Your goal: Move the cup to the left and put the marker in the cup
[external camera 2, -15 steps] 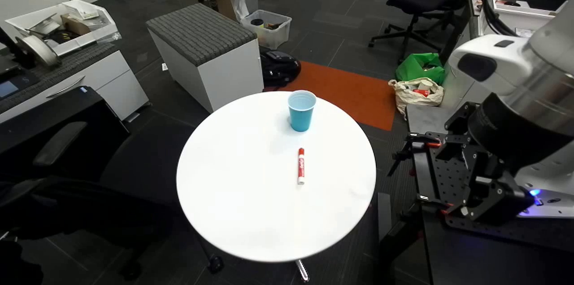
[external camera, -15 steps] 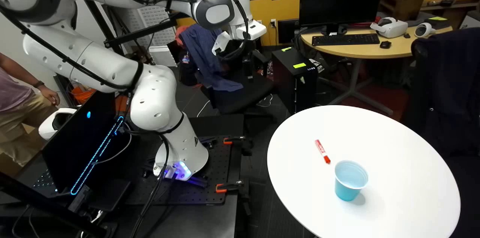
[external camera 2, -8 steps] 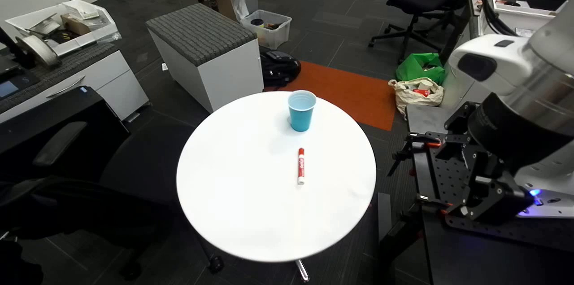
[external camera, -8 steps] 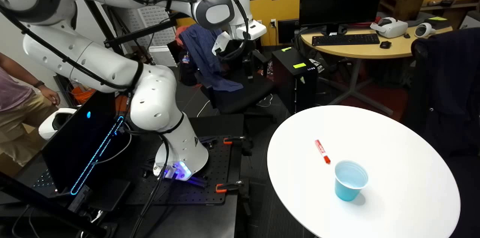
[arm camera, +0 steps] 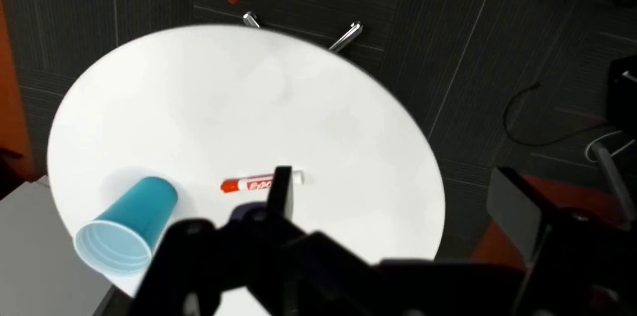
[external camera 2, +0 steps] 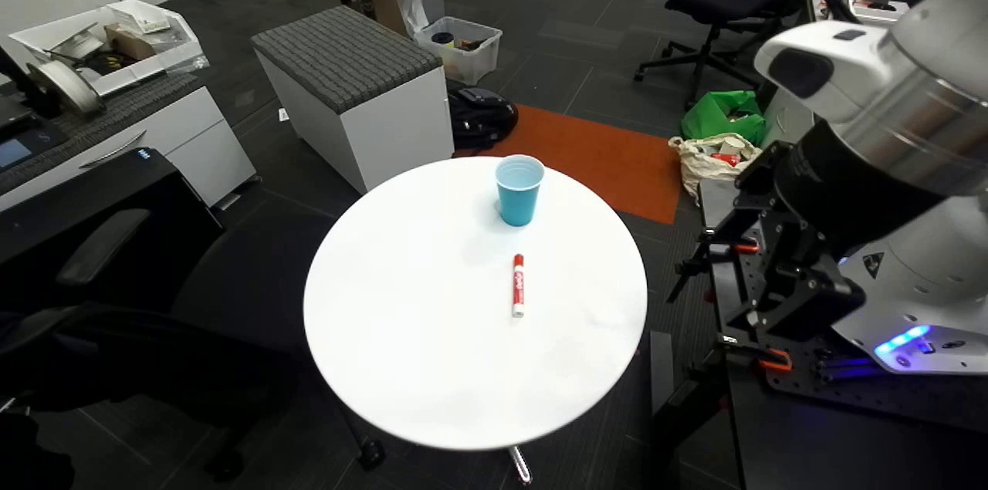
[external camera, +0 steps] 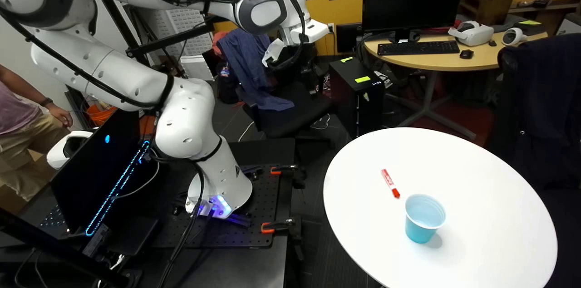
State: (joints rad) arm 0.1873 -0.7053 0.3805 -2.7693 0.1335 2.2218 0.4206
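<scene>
Hiding pt of marker (arm camera: 258, 184) w/ finger (arm camera: 280, 187) in wrist vw, hand (arm camera: 399, 197) spread wide

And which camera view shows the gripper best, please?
The wrist view: the gripper is close, with both fingers visible, standing wide apart. In both exterior views it is farther away, dark against dark surroundings, so its opening is hard to judge.

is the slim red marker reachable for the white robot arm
Probably yes: the black gripper is open, and the marker lies uncovered on the round white table, apart from the blue plastic cup.
</scene>
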